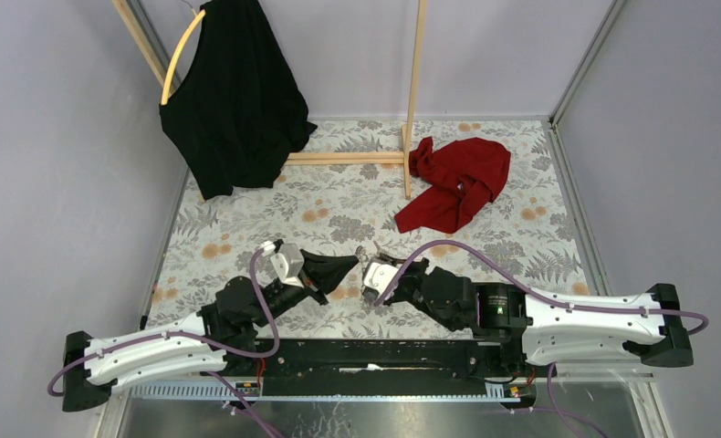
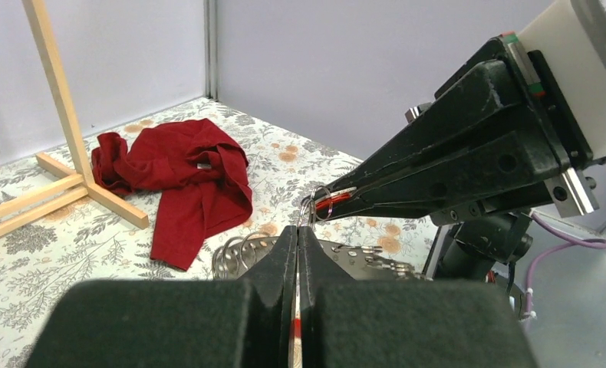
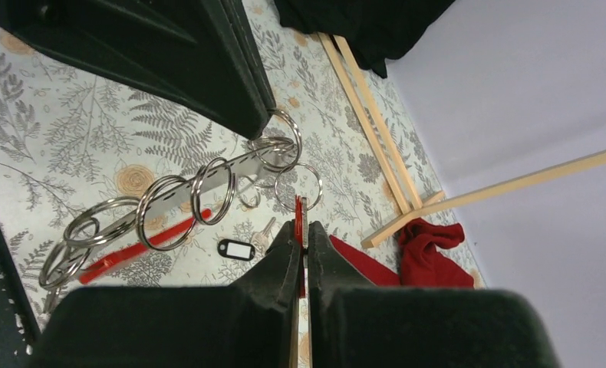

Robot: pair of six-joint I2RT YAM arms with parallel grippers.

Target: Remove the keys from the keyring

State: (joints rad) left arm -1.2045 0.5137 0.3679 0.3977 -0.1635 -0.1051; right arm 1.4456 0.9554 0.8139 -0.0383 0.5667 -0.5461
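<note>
Keyring [image 3: 208,180] pinched by right tool [image 3: 301,226] at red tab [image 3: 298,205]; left tool [image 2: 298,230] grips one ring [image 3: 284,130].

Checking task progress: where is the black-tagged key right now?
Right wrist view: the black-tagged key lies on the floral tablecloth, just left of the right tool and below the row of metal rings.

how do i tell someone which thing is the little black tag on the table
On the floral tablecloth, find the flat metal bar strung with big steel rings. Just below it in the right wrist view lies the black tag. Unlike the bare round rings and the long red strip, it is a small black oblong with a white window.
</note>
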